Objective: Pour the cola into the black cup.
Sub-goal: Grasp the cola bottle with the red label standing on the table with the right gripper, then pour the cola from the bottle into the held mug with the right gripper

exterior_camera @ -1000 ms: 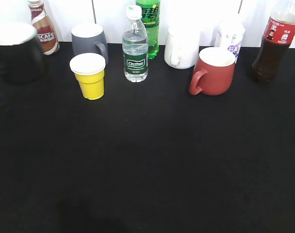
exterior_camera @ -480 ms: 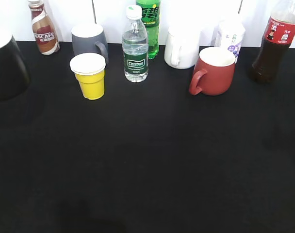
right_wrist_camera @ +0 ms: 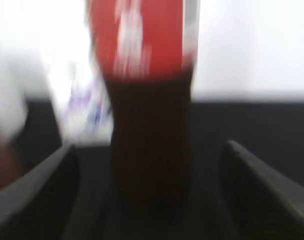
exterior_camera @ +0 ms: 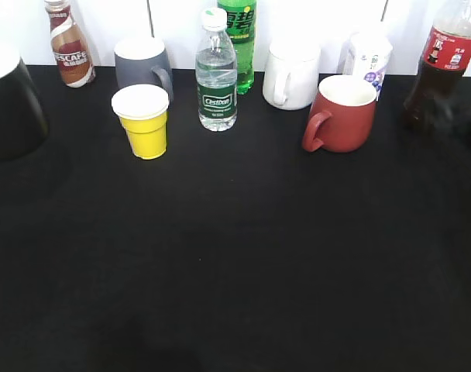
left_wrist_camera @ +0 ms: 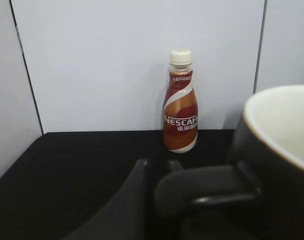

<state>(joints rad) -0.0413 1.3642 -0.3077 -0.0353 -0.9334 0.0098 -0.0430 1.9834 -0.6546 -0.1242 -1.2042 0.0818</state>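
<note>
Left tool (left_wrist_camera: 162, 200) grips the black cup (left_wrist_camera: 277, 165) by its loop handle, the left wrist view shows, dark fingers closed around the bar. Beyond it, a small brown Nescafe bottle (left_wrist_camera: 180, 102) stands upright at the back edge of the black surface (left_wrist_camera: 77, 165), against a white wall.

From the right wrist view, blurred, the right tool (right_wrist_camera: 149, 195) has its two fingers spread wide on either side of the cola (right_wrist_camera: 144, 100), apart from it; the bottle stands upright between them, red label above dark liquid.

From the exterior view, the black cup (exterior_camera: 11, 101) is held above the left edge of the surface (exterior_camera: 235, 263), tilted slightly. The cola (exterior_camera: 441, 66) stands at the back right corner, a dark blur just beside its base. Along the back edge stand a grey mug (exterior_camera: 142, 66), yellow paper cup (exterior_camera: 142, 120), water bottle (exterior_camera: 216, 74), green soda bottle (exterior_camera: 239, 39), white mug (exterior_camera: 291, 74) and red mug (exterior_camera: 342, 112).
</note>
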